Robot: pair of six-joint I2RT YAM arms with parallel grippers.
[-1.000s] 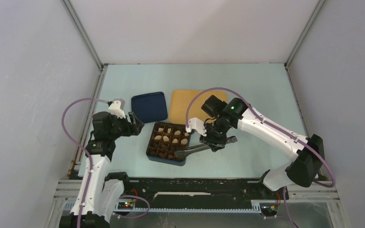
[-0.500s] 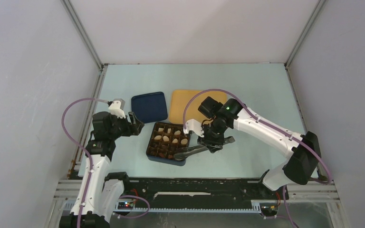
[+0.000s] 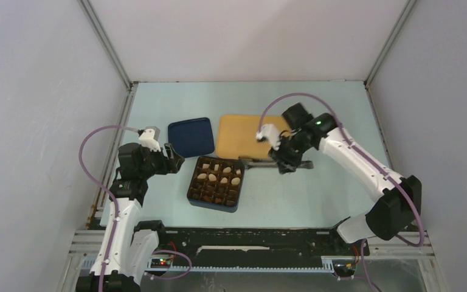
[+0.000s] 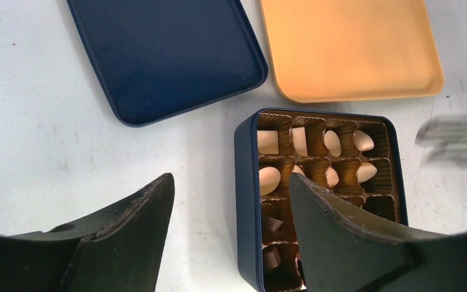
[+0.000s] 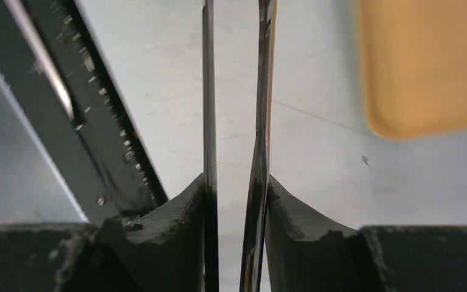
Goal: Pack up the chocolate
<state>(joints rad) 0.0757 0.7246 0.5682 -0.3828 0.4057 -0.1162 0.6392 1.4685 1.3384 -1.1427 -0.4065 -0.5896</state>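
Top: right gripper (image 3: 289, 160) pinches tongs (image 3: 256, 162) between yellow tray (image 3: 237, 137) and box (image 3: 213, 205); chocolate (image 3: 211, 177) sits in the box's cells | Left wrist: left gripper (image 4: 231, 182) spread, empty, beside the box; blue lid (image 4: 158, 55) lies apart | Right wrist: tong blades slightly parted, tips unseen | Step: filling looks finished; lidding likely next, tongs parked first.

One box (image 4: 246, 182), one blue lid (image 4: 164, 55), one orange tray (image 4: 346, 48), one pair of tongs (image 3: 258, 163), roughly seven cream chocolates (image 4: 268, 141)
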